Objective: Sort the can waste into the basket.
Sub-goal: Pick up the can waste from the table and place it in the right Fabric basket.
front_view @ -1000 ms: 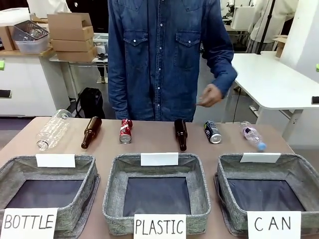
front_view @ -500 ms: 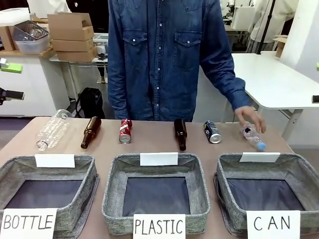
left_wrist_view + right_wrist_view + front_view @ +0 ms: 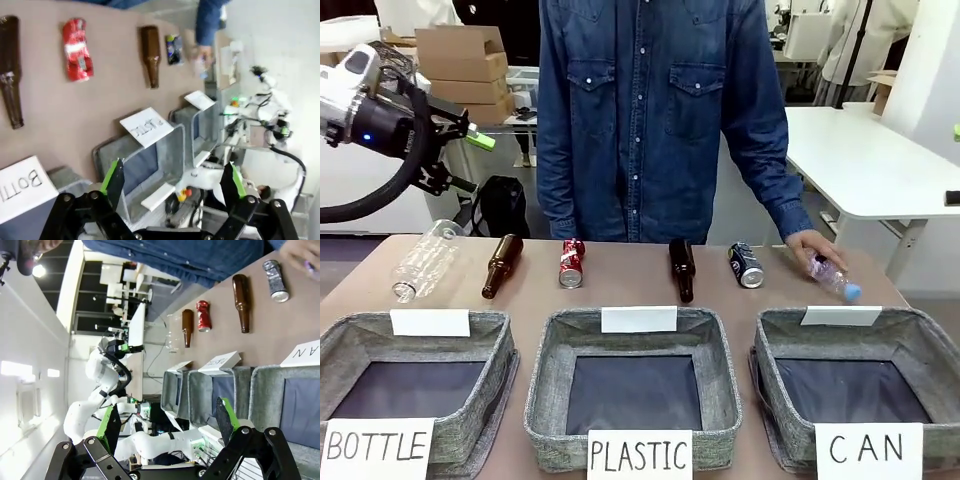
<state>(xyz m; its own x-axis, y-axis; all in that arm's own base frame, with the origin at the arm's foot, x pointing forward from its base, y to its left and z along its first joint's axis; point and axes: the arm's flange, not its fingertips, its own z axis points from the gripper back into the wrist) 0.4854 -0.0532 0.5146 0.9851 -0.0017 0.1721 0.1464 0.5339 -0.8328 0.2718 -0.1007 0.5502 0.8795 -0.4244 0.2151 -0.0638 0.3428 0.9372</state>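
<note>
Baskets, three in a row along my near edge, grey fabric, each dark base bare. Front signs read, left to right, "BOTTLE", "PLASTIC", "CAN". So: BOTTLE basket (image 3: 350,332), PLASTIC basket (image 3: 544,372), CAN basket (image 3: 932,336) on my right. A white tag stands on each far rim; I can't read any writing on them from the front.

Beyond the baskets, one row of items lies flat. From my left:
- clear bottle (image 3: 425,258)
- brown bottle (image 3: 503,265)
- red can (image 3: 571,264), crushed, white marks I can't read
- second brown bottle (image 3: 682,268)
- dark can (image 3: 746,265), silver end toward me
- small bottle (image 3: 832,277), with the person's hand (image 3: 805,245) on it

The dark can sits just past the CAN basket's far-left corner. The red can sits past the PLASTIC basket's far-left corner.

A bare strip of table (image 3: 620,295) runs between the row and the far rims. Gaps between the items are open.

My left gripper (image 3: 470,163) hangs high over the far-left corner, fingers spread wide and holding nothing. My right gripper (image 3: 167,422) is likewise wide and holds nothing, well back from the table.
</note>
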